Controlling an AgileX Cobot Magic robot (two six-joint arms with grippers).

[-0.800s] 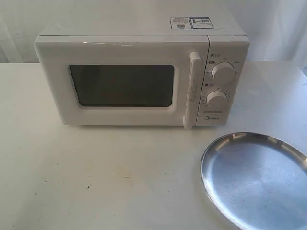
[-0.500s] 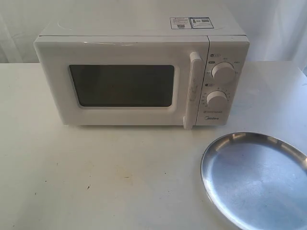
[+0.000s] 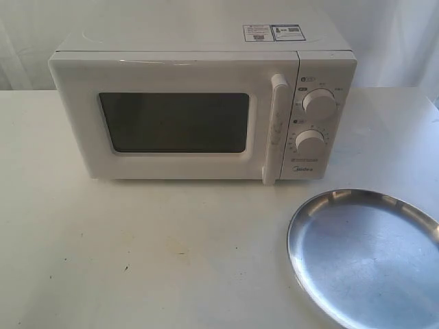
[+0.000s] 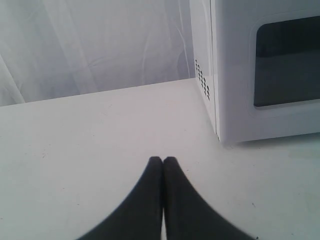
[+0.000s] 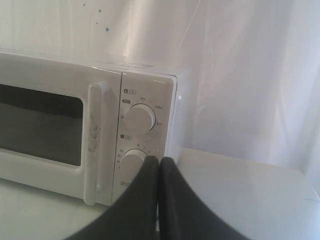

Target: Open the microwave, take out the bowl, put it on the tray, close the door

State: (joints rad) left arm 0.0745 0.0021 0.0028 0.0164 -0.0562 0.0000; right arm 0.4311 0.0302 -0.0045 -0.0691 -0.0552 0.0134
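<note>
The microwave (image 3: 202, 110) stands toward the back edge of the desk (image 3: 137, 253), about midway along it, with a white curtain (image 4: 90, 45) hanging behind. Its door (image 3: 171, 120) is shut flush with the front, and the upright bar handle (image 3: 277, 130) sits at the door's right side, just beside the panel with two round knobs (image 3: 319, 104), one above the other. The window (image 3: 175, 122) in the door is dark and nothing behind it can be made out, so the bowl cannot be seen. Stickers (image 3: 273, 32) lie on the microwave's top near its right front corner. The tray (image 3: 367, 257) lies flat at the desk's front right corner, bare and shiny, well apart from the microwave and partly cut off by the exterior picture's edge. The left hand (image 4: 163, 161) has its two dark fingers pressed together, tip against tip, pinching nothing; it hovers over bare desk off the microwave's left side, where a patch of vent holes (image 4: 201, 77) shows. The right hand (image 5: 158, 161) is likewise pressed together and holds nothing; it points at the knob panel, its tips lined up with the lower knob, though how close it is to the panel cannot be told.
</note>
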